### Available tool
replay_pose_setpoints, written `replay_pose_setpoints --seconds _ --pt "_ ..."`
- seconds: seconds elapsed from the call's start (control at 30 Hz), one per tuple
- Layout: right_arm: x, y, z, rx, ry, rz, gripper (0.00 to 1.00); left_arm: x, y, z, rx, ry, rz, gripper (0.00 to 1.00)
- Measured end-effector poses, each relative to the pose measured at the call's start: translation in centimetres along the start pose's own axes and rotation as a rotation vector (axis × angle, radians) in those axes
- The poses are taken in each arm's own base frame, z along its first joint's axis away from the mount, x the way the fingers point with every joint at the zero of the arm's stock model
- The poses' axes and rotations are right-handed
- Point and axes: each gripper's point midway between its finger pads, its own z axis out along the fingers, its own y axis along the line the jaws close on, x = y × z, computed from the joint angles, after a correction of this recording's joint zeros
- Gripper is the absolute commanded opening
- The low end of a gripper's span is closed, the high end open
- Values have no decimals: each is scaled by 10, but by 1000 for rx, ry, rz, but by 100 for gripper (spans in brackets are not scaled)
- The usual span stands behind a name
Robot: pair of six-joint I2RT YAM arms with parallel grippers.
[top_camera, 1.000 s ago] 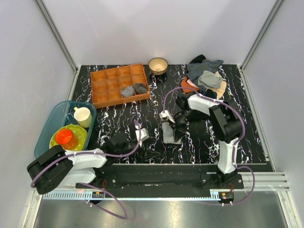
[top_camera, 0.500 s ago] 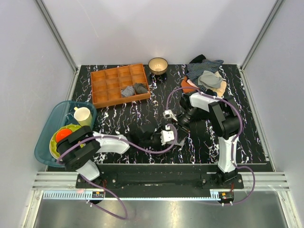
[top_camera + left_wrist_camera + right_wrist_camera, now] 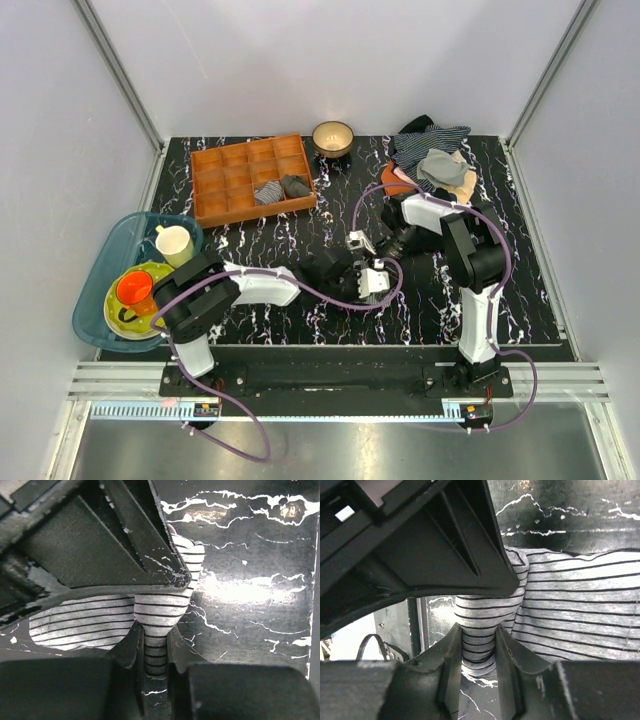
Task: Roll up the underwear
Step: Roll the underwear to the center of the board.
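At the far left of the overhead view sits a teal basin (image 3: 100, 262) holding crockery. Right of it, toward the back, is an orange compartment tray (image 3: 255, 211), then a small bowl (image 3: 332, 137).

Just right of centre, both arms meet over the black marbled table (image 3: 520, 270). The underwear (image 3: 75, 622) lies there between them, largely hidden from above by the two wrists.

We find the left gripper (image 3: 152, 647) closed to a narrow gap on a pinched-up fold of the striped cloth. The rest of the garment spreads flat to the left in its wrist view. The right gripper (image 3: 477, 645) is likewise nearly closed on a gathered ridge at its own edge, and the main body of cloth runs off to the right of that frame.

At the upper right lies a pile of other clothes (image 3: 432, 152), well apart from the work.

We judge the cloth light, thin and limp. It bunches wherever it is pinched and will not hold a shape unaided. It is neither fragile nor slippery. A hold at an edge or hem seems best, with both grips kept level so that the roll stays even.
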Motion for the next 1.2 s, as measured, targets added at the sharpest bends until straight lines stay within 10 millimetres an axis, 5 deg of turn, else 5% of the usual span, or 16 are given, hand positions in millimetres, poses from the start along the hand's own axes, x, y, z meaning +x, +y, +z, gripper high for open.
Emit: replay_pose_setpoints --seconds 0.23,0.53,0.7,0.87,1.0,1.2 --pt "6 -4 -21 76 -85 62 56 -2 2 3 55 25 -66 1" --pt "17 -10 -124 496 -296 0 56 -1 8 3 216 30 -314 5" --pt "22 32 -110 555 -281 -220 75 -6 14 11 347 78 -492 10" --pt "32 61 -76 599 -217 -515 82 -9 20 16 473 113 -679 20" --pt "28 59 -46 594 -118 -708 82 -7 24 16 558 132 -824 21" --pt "16 24 -33 654 5 -847 82 -6 27 17 618 159 -945 25"
